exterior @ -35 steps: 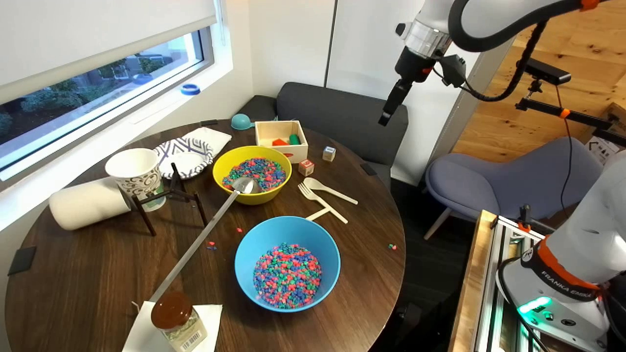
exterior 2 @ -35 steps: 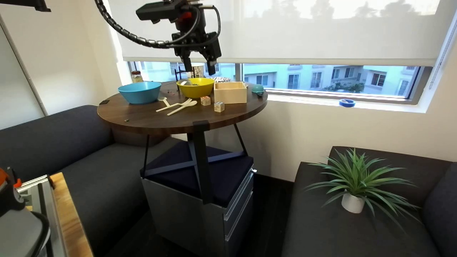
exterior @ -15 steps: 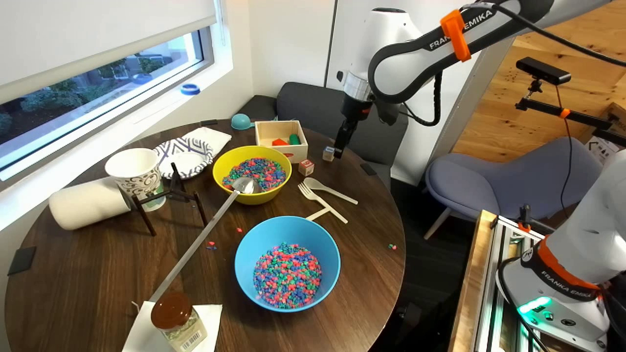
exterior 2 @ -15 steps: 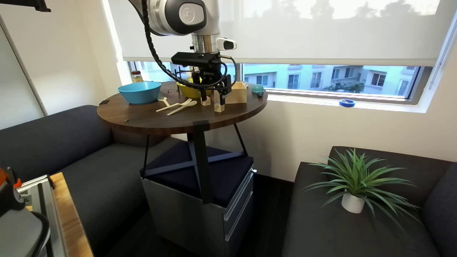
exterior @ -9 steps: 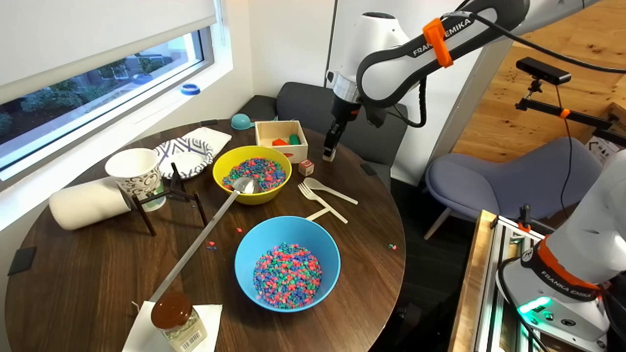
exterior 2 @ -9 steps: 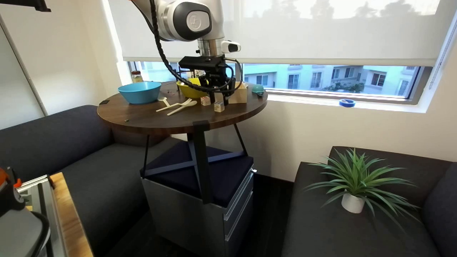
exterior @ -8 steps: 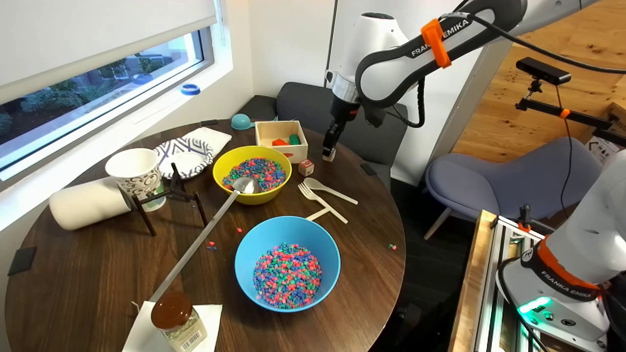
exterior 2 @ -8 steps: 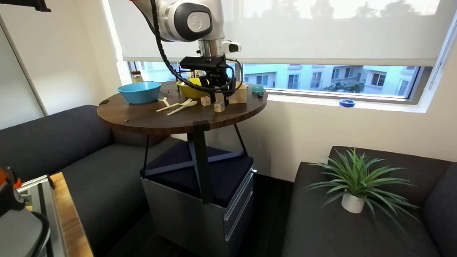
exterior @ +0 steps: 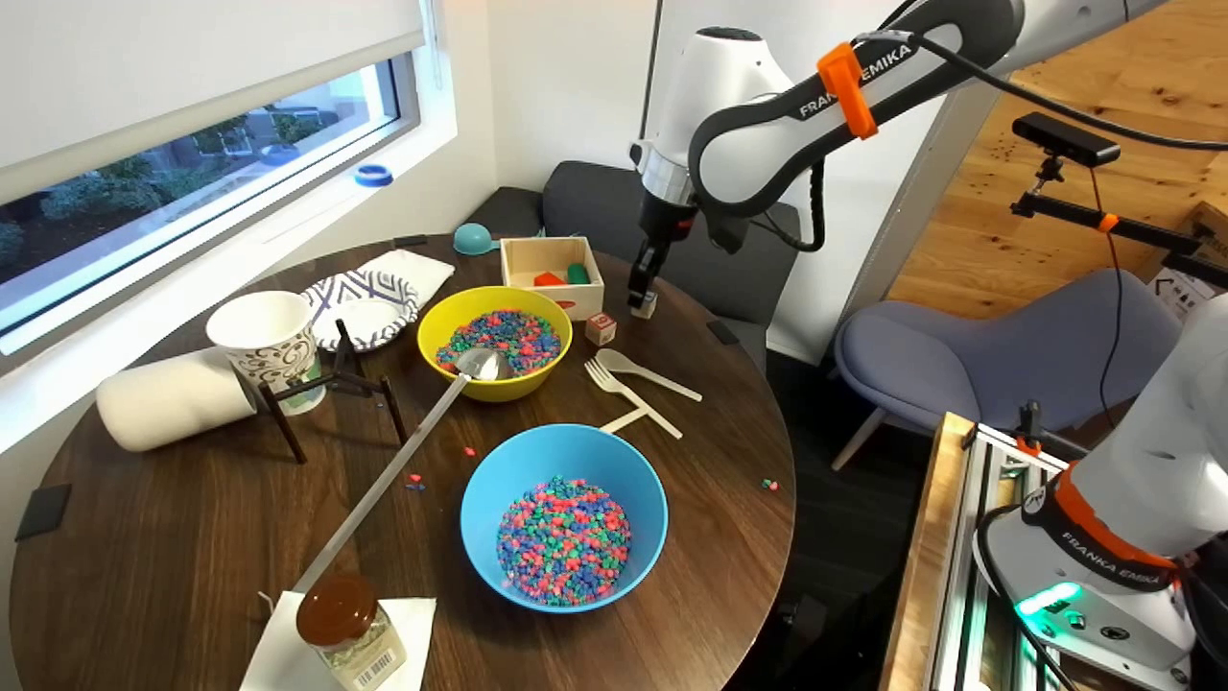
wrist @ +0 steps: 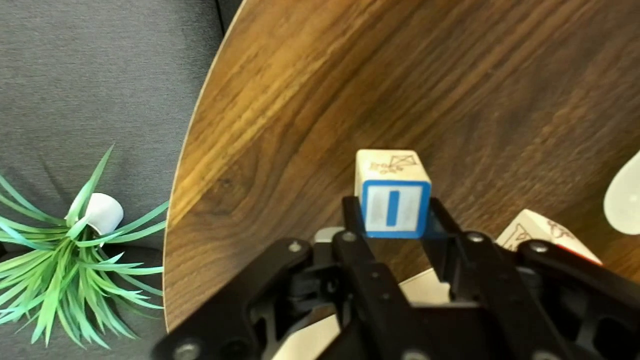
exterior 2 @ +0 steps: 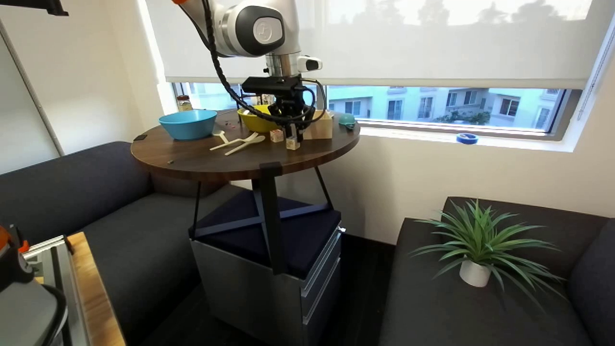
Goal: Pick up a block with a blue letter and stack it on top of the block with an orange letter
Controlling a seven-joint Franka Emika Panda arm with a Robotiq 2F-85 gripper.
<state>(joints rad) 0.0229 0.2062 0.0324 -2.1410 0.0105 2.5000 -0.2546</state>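
Blue-letter block (wrist: 393, 194) is gripped: the gripper (wrist: 395, 205) is narrowed to the block's width, with a finger set against either side. Blue-framed face seen between the fingers in the wrist view. The block is still touching the table (exterior: 710, 518). Orange-letter block (exterior: 601, 329) is set on the table nearby, apart from the held one; in the wrist view it is partly covered by the gripper.

Crowded spot. In an exterior view the wooden box (exterior 2: 321, 129) is partly hidden behind the gripper; it is placed near both blocks, red piece (exterior: 548, 279) and green piece (exterior: 578, 274) inside. Yellow bowl (exterior: 508, 392) is placed just beside the orange-letter block, coloured bits inside, ladle (exterior: 484, 364) rested in it. Spoon (exterior: 645, 372) and fork (exterior: 633, 397) are laid between that block and the blue bowl (exterior: 566, 449). Well apart: patterned cup (exterior: 278, 350), black stand (exterior: 357, 382), jar (exterior: 350, 629) set on white paper (exterior: 413, 638).
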